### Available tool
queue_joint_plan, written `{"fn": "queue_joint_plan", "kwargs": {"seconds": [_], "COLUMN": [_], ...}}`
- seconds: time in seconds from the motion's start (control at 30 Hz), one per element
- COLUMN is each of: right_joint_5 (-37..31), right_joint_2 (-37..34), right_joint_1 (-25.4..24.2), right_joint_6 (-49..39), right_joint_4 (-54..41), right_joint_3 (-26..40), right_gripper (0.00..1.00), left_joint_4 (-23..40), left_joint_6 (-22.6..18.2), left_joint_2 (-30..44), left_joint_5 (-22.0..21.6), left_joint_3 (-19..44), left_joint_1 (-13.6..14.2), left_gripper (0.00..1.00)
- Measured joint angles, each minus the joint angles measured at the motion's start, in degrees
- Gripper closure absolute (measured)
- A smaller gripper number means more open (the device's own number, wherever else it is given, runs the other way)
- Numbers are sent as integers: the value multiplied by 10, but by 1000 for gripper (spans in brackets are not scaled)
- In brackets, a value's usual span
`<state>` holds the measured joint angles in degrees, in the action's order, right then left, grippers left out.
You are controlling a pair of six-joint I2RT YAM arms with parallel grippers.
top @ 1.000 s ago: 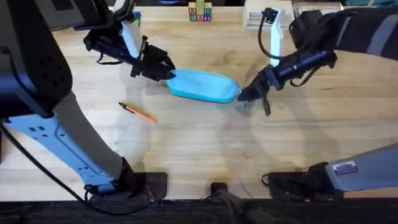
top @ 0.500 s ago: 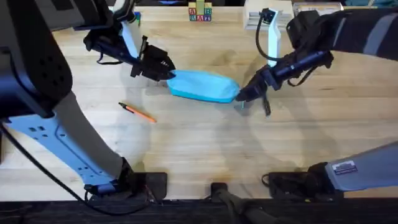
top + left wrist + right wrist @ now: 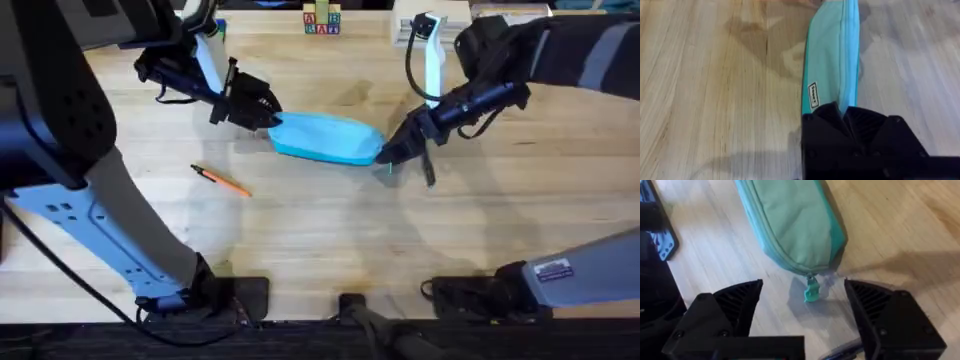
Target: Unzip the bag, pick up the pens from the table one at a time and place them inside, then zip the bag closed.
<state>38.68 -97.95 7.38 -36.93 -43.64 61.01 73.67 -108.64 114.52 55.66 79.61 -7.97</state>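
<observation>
Bag (image 3: 325, 138) zipper stands shut, and the light-blue pouch lies lengthwise on the bench (image 3: 330, 240) just above the middle of the overhead frame, still some way back from the arm bases at the bottom edge. Nearer the bases, in the left-centre of the frame, the orange pen (image 3: 222, 180) lies flat on the wood, well apart from the pouch. To the right of centre, the black pen (image 3: 429, 172) lies just beside the right end effector (image 3: 390, 157), whose fingers are spread apart on either side of the small pull tab (image 3: 811, 291); the tab hangs from the pouch's right end onto the wood, and neither finger touches it. The pouch's closed zipper line (image 3: 771, 230) runs along its length in the right wrist view. At the pouch's left end, the left end effector (image 3: 262, 115) is clamped on the fabric corner, the black fingers (image 3: 840, 116) pressed together over the seam beside a small sewn label (image 3: 813, 95). Farthest back, at the top centre, coloured toy blocks (image 3: 321, 21) sit on the bench.
</observation>
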Motion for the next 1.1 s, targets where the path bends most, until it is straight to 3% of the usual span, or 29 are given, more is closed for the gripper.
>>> {"fn": "queue_joint_plan", "kwargs": {"seconds": [0.9, 1.1], "right_joint_5": [4, 4], "right_joint_2": [-32, -32], "right_joint_1": [0, 0], "right_joint_6": [-2, -2], "right_joint_4": [9, 8], "right_joint_3": [3, 3], "right_gripper": [16, 73], "left_joint_4": [0, 0], "left_joint_6": [0, 0], "left_joint_2": [0, 0], "left_joint_5": [0, 0], "left_joint_3": [0, 0], "left_joint_1": [0, 0], "left_gripper": [958, 958]}}
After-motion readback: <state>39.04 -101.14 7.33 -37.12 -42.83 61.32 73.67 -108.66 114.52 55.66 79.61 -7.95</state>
